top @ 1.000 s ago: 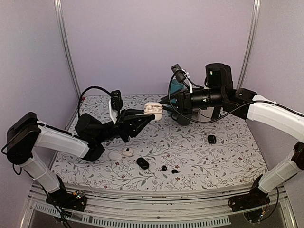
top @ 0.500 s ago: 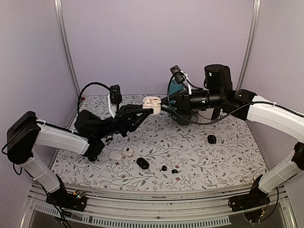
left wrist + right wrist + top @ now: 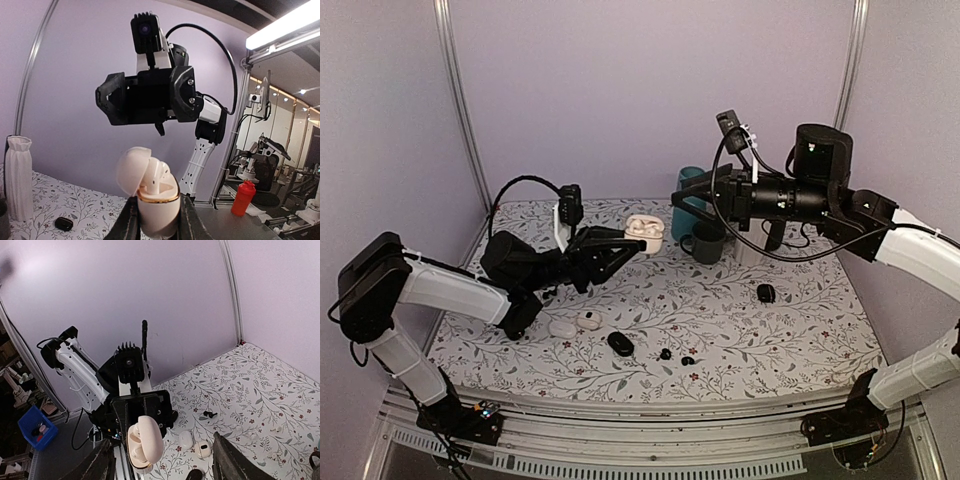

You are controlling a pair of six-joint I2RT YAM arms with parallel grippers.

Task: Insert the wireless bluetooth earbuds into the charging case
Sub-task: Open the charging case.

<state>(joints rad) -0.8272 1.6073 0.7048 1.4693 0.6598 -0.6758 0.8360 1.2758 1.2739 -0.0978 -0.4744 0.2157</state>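
My left gripper (image 3: 628, 240) is shut on an open cream charging case (image 3: 643, 230) with white buds seated in it, held up over the table's back middle. In the left wrist view the case (image 3: 152, 192) sits between my fingers (image 3: 129, 222), lid tipped left. My right gripper (image 3: 682, 203) is open and empty, a little higher than the case and a short way to its right. In the right wrist view the case (image 3: 145, 440) hangs well apart, between my open fingers (image 3: 102, 465). Two tiny black earbuds (image 3: 665, 353) (image 3: 687, 360) lie loose at the table's front middle.
Black oval cases lie at front middle (image 3: 620, 344) and right (image 3: 766, 292). Two small white cases (image 3: 561, 327) (image 3: 588, 320) lie under my left arm. A dark mug (image 3: 705, 241) and a teal cup (image 3: 692, 188) stand at the back, below my right gripper. A white ribbed vase (image 3: 19, 177) is at the back.
My right arm has drawn back to the right and risen, away from the cream case. My left gripper still holds the case, nearly in place.
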